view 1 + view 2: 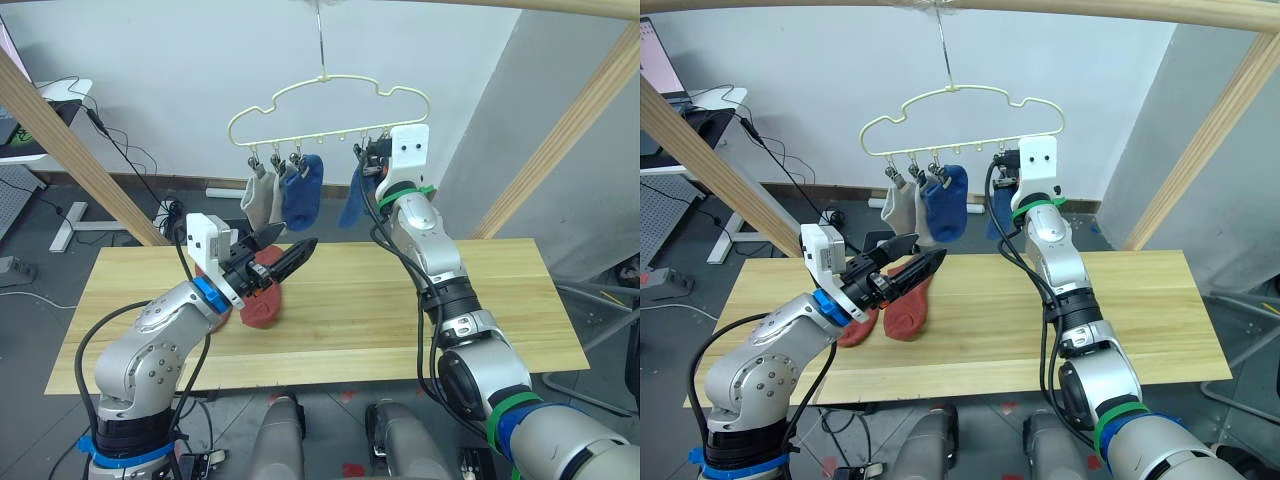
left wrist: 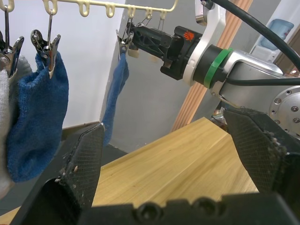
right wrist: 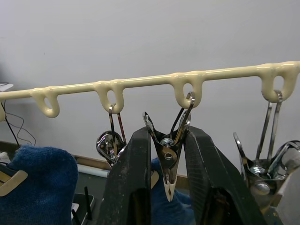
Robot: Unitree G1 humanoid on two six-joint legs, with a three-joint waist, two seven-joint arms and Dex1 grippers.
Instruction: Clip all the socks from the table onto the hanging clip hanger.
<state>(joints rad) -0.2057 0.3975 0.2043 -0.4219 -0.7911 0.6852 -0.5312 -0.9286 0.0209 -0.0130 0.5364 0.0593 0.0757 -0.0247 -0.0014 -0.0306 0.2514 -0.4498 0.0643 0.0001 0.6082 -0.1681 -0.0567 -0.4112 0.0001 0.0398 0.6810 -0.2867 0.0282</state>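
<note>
A: Hanging from the hanger (image 1: 330, 105) already are two grey socks (image 1: 262, 198) and a blue sock (image 1: 302, 192), with a second blue sock (image 1: 353, 200) under the clip that the right claw (image 3: 169, 154) is working.

B: Is that claw closed?

A: Its two fingers are pressed against a metal clip (image 3: 169, 154) from both sides, clamped on it. The blue fabric sits right below the clip's tip, though I cannot tell whether the clip has actually bitten it.

B: And the left claw (image 1: 283, 257)?

A: Spread apart and empty, hovering high over the surface (image 1: 480, 300), pointing toward 2 o'clock. The red socks (image 1: 262, 300) lie beneath and behind it, at about 8 o'clock from the hanger.

B: What could go wrong?

A: If the right claw lets go while the fabric is only at the tip, the blue sock may slip out and drop. The hanger also swings freely on its hook, so a sideways tug on release could set it rocking and shake the others. For the left claw, grabbing both red socks at once looks likely, since they overlap.
</note>
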